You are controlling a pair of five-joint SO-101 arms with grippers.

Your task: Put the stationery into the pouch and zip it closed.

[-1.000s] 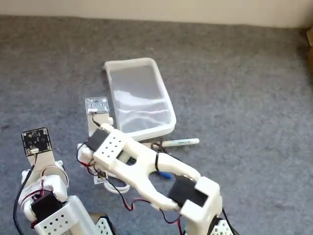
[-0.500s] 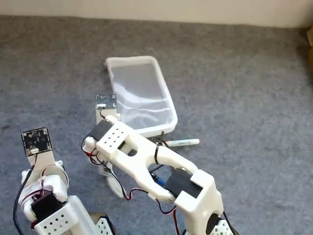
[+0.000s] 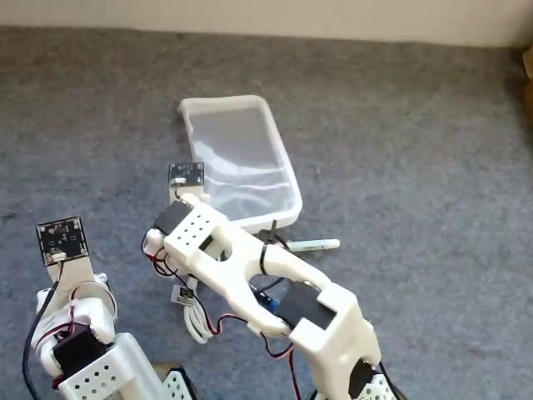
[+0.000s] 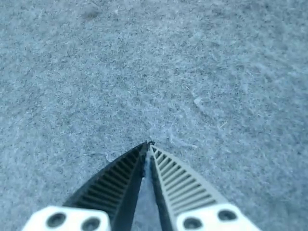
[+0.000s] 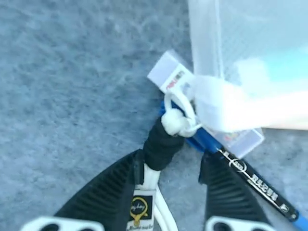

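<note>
Wrist view: right pincer (image 5: 173, 159) astride cable (image 5: 161, 142), beside eraser (image 5: 168, 77), pouch (image 5: 231, 43).

a grey, felt-like carpet (image 3: 416, 150) covers the table in the high view, its nap mottled with lighter and darker patches. along the edge at twelve o'clock runs a pale cream strip (image 3: 250, 12), meeting the carpet in a straight line. at about two o'clock, right at the edge, a small brownish thing (image 3: 529, 71) pokes in, too cut off to tell what it is. in the left wrist view the same carpet carries a short pale fleck (image 4: 198, 101) and a faint dark smudge (image 4: 90, 13).
</note>
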